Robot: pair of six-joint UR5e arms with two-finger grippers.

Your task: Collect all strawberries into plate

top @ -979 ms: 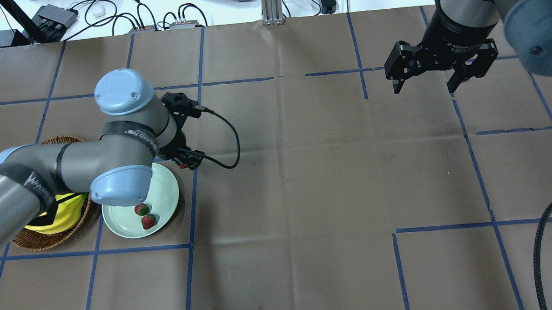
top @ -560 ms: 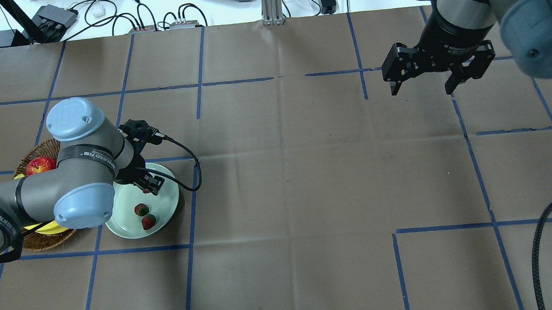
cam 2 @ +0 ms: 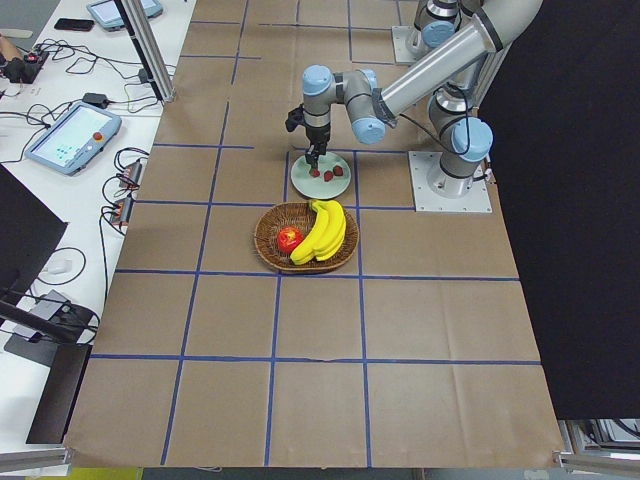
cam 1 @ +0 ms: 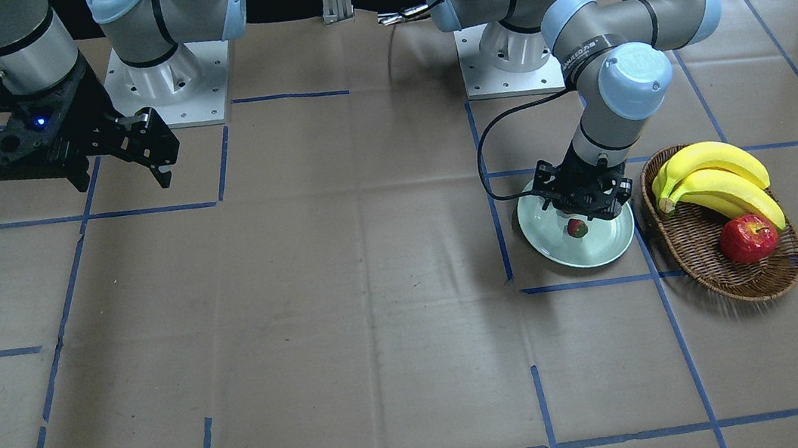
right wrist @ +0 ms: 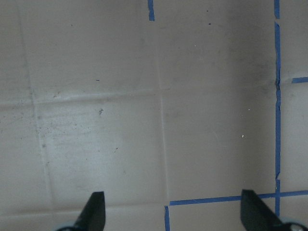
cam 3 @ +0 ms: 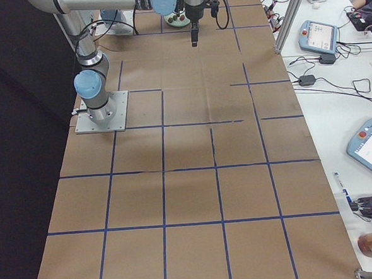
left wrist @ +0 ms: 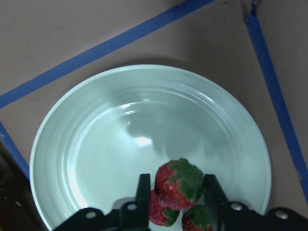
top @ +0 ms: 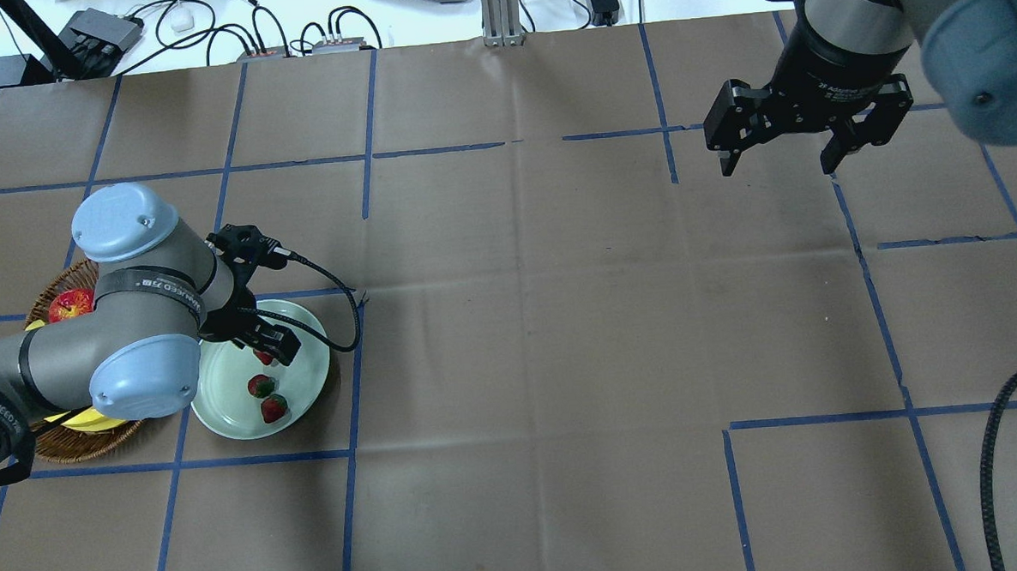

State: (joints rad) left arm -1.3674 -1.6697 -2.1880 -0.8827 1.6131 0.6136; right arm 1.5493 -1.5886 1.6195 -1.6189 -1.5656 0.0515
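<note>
The pale green plate (top: 221,397) lies at the table's left, with two strawberries (top: 260,385) (top: 273,407) resting on its near side. My left gripper (top: 264,354) hangs just above the plate's middle, opening to let go of a third strawberry (left wrist: 179,185) that shows between its fingers (left wrist: 143,188) in the left wrist view. The two other berries (left wrist: 159,212) lie below it on the plate (left wrist: 120,144). The front view shows a strawberry (cam 1: 577,227) under the gripper, on the plate (cam 1: 604,248). My right gripper (top: 778,164) hovers open and empty over bare paper at the far right (right wrist: 174,216).
An oval wicker basket (cam 1: 756,283) with bananas (cam 1: 713,178) and a red apple (cam 1: 749,238) sits right beside the plate, under my left arm in the overhead view. Cables and boxes (top: 103,33) line the far edge. Blue tape lines (top: 502,146) grid the brown paper.
My left arm swung from the plate's far right rim to over the plate's middle, carrying the strawberry, and uncovered the apple. The right gripper barely shifted.
</note>
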